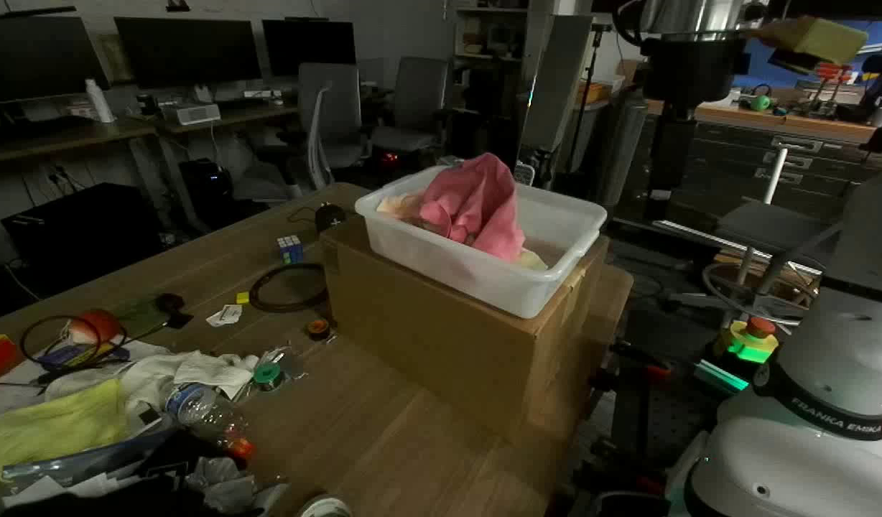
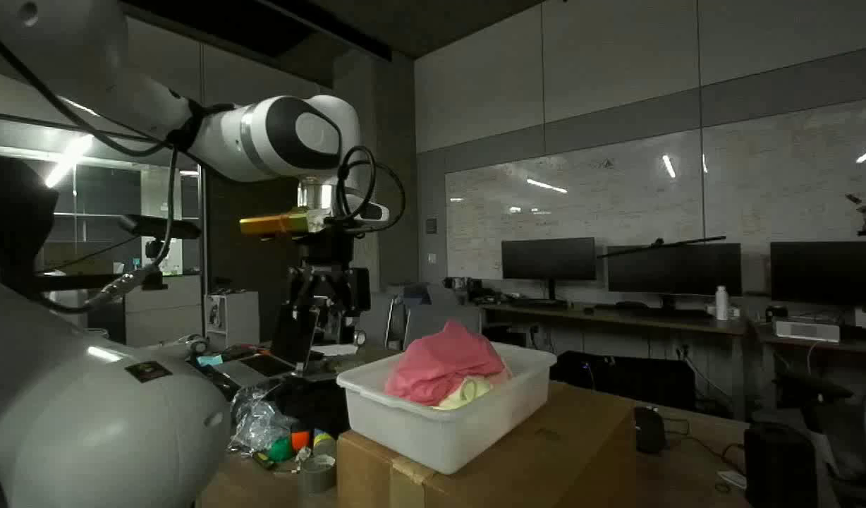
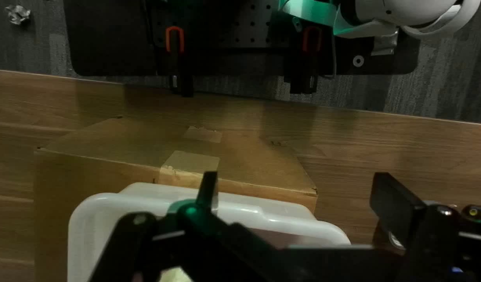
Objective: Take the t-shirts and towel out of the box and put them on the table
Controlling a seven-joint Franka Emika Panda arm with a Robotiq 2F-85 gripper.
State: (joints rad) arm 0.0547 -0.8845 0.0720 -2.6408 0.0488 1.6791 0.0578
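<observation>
The jaws are spread wide in the wrist view, and nothing is gripped between them. They are poised higher than the rim of the tub (image 1: 441, 258), off toward one of its ends, and no contact with the tub or its load is shown. Inside the tub a pink cloth (image 1: 480, 194) is heaped, its crumpled peak raised above the rim. Beside and partly under it, pale cloth (image 2: 461, 396) is seen; whether that is one piece or several cannot be told, nor which is towel and which shirt. The tub is carried by a carton (image 1: 434, 337), which is set on the worktop (image 1: 412, 445). Farther out on the worktop, a yellow cloth (image 1: 67, 424) and a white cloth (image 1: 204, 373) are strewn near a bottle (image 1: 207, 416); whether either belongs to the load cannot be made out. The unloading is therefore judged unfinished: the pink and pale pieces are left to be lifted out, and whether anything has been done cannot be determined.
</observation>
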